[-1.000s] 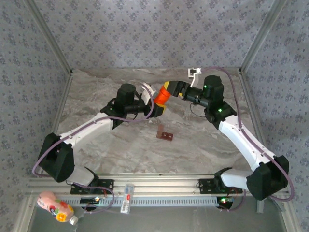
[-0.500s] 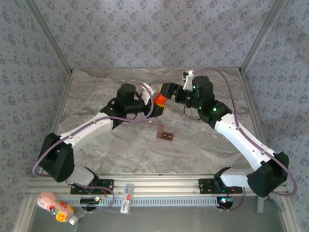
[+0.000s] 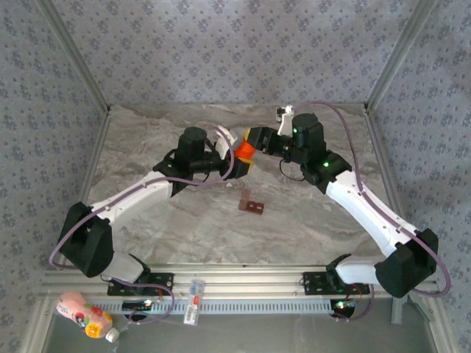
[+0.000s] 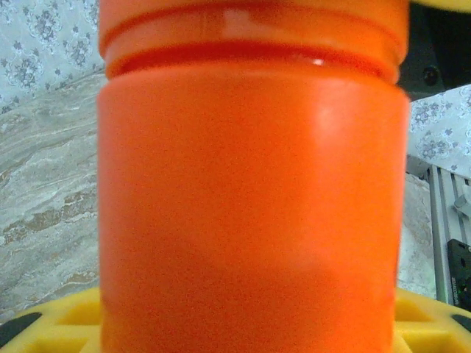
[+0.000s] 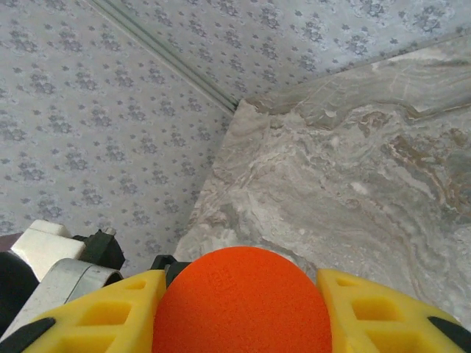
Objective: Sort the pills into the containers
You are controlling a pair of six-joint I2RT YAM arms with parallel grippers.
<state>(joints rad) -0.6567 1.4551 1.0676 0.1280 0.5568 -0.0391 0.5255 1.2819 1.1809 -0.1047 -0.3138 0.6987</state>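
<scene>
1. Top view: over the last second the right gripper [image 3: 255, 138] has closed on the upper end of the orange bottle [image 3: 243, 150]. A second ago it was already there, but open wider. The left arm and the containers [image 3: 252, 205] have not shifted.
2. Top view: the left gripper [image 3: 241, 159] clasps the orange bottle just above the middle of the frame, and the two grippers meet there. The containers, a small dark reddish-brown strip, lie on the marble table [image 3: 184, 220] just below the bottle, near the centre and apart from both grippers. A pink bottle [image 3: 82, 314] lies in the lower left corner, off the table.
3. Left wrist view: the orange bottle [image 4: 250, 206] takes up most of the frame, its cap [image 4: 250, 22] along the top edge. The yellow fingers [image 4: 59, 323] of the left gripper [image 4: 250, 327] show at the lower corners on either side of the bottle, pressed to it.
4. Right wrist view: the round orange cap [image 5: 241, 301] sits at the bottom centre. The yellow fingers [image 5: 375, 309] of the right gripper [image 5: 241, 312] lie against it on both sides, closed on it. The table [image 5: 353, 191] fills the right half and the patterned wall [image 5: 110, 88] the upper left.
</scene>
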